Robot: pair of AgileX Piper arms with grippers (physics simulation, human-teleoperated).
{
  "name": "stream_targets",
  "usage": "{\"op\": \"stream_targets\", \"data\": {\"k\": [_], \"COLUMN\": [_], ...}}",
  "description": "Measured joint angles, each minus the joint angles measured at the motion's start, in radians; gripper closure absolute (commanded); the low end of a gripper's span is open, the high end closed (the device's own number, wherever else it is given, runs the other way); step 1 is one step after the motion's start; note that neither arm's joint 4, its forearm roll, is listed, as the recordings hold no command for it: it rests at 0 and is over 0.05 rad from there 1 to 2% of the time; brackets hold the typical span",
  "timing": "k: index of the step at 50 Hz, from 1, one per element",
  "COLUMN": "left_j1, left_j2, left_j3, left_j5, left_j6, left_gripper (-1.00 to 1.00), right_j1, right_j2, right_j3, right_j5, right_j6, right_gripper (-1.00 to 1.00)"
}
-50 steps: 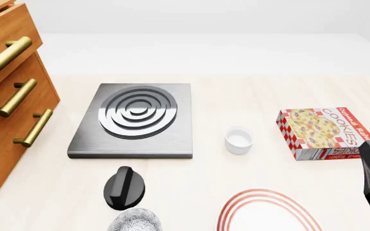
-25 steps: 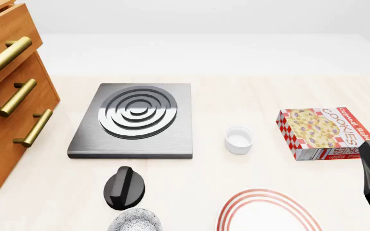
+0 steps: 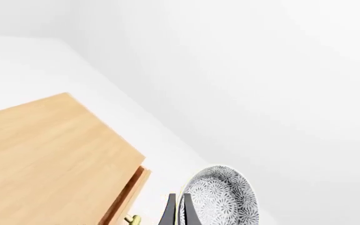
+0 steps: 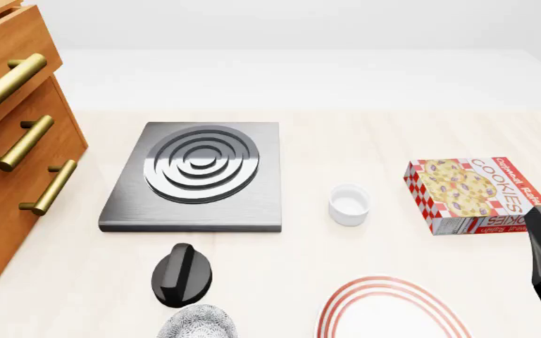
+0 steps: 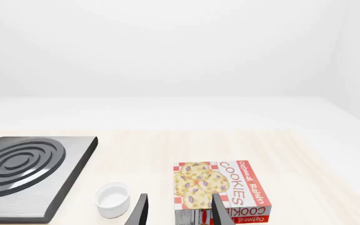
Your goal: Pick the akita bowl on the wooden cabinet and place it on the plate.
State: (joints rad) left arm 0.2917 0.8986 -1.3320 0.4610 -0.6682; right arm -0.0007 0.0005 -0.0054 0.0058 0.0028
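Nothing moves in the front view across the last second: the stove slab [image 4: 195, 176], white cup [image 4: 349, 204], cookie box [image 4: 468, 195], black knob [image 4: 182, 274] and right gripper [image 5: 178, 213] sit exactly where they were, so any motion is on the left arm, which is out of the front view. In the left wrist view, the left gripper [image 3: 178, 212] has its jaws nearly together, apparently pinched on the rim of the akita bowl [image 3: 222, 197] (contact is at the frame edge, hard to confirm). The bowl hangs tilted, off and beside the top of the wooden cabinet [image 3: 48, 154], with a brass handle [image 3: 131, 219] just visible below. Judgement: the pick looks done and the carry has paused or is very slow. The right jaws are apart and hold nothing, hovering near the cookie box. The plate [image 4: 376, 285] lies at the near edge of the counter [image 4: 346, 141], bare, well apart from the cabinet. The speckled bowl [image 4: 195, 322] seen just left of the plate in the front view is the target. What's left is to carry the bowl across, lower it and release it over the plate.
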Motion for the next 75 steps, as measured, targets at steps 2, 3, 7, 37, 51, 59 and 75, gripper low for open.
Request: {"op": "stream_targets", "data": {"k": [2, 3, 7, 37, 51, 59, 75], "left_j1": [-0.010, -0.015, -0.034, -0.161, -0.221, -0.254, -0.312], "left_j2": [-0.003, -0.004, -0.007, -0.016, -0.034, -0.045, -0.066], "left_j3": [-0.007, -0.011, -0.023, -0.039, -0.014, 0.001, 0.042], "left_j5": [0.008, 0.012, 0.025, 0.052, 0.060, 0.064, 0.065], "left_j6": [0.007, 0.011, 0.025, 0.108, 0.147, 0.167, 0.197], "left_gripper": [1.00, 1.00, 1.00, 1.00, 1.00, 1.00, 1.00], "right_j1": [0.000, 0.000, 0.000, 0.000, 0.000, 0.000, 0.000], "right_j2": [0.000, 0.000, 0.000, 0.000, 0.000, 0.000, 0.000], "right_j3": [0.000, 0.000, 0.000, 0.000, 0.000, 0.000, 0.000], "right_j5": [0.000, 0.000, 0.000, 0.000, 0.000, 0.000, 0.000], "right_j6": [0.000, 0.000, 0.000, 0.000, 0.000, 0.000, 0.000], "right_gripper": [-1.00, -1.00, -1.00, -1.00, -1.00, -1.00, -1.00]}}
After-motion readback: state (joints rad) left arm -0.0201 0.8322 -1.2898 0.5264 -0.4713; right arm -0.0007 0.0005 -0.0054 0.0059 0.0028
